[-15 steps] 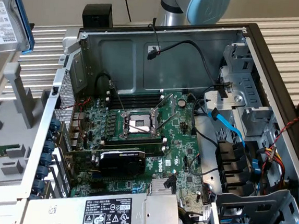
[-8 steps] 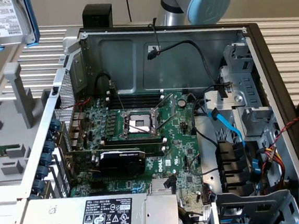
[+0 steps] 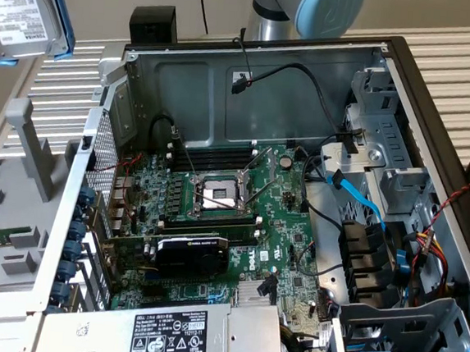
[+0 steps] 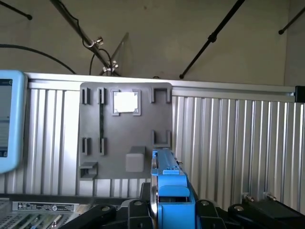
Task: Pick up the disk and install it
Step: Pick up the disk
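Well above the bench [image 3: 462,68], at the exterior view's top left, holding the disk [image 3: 20,1] aloft, label side out and tilted. Held that high, most likely, so as to stand clear of the walls of the open computer case [image 3: 250,95]. Clamped edge-on by the tool [image 4: 167,210], about half closed on the blue carrier [image 4: 167,181] with a jaw at either side; gripped at one end, probably, to leave the carrier's far end free for entering a slot. Well apart as yet from the drive cage [image 3: 420,320] at the exterior view's lower right. Seated beyond, on the grey parts tray [image 4: 95,119], the small processor chip [image 4: 126,101], untouched.
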Motion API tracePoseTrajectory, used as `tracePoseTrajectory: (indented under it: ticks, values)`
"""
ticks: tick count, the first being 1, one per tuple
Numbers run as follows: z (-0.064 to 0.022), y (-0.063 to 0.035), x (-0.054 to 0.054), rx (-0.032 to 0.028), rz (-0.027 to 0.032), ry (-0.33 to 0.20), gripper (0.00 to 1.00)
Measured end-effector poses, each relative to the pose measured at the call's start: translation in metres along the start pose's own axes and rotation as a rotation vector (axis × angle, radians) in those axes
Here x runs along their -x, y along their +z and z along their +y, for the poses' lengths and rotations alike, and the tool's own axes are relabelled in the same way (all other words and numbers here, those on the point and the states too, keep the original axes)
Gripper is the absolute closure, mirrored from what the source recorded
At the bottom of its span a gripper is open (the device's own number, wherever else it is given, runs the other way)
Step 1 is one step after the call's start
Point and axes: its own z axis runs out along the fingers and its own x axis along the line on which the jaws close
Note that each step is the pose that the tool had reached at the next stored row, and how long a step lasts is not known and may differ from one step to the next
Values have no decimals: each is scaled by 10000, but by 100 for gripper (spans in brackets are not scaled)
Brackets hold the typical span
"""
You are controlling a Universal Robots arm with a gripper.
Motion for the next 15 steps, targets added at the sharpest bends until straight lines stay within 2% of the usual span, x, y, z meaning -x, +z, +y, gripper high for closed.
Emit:
tracePoseTrajectory:
  ticks: [10, 15]
  values:
    - [-321, -192, -6, 1, 1, 0, 63]
    - [-513, -286, -19, 2, 1, 0, 63]
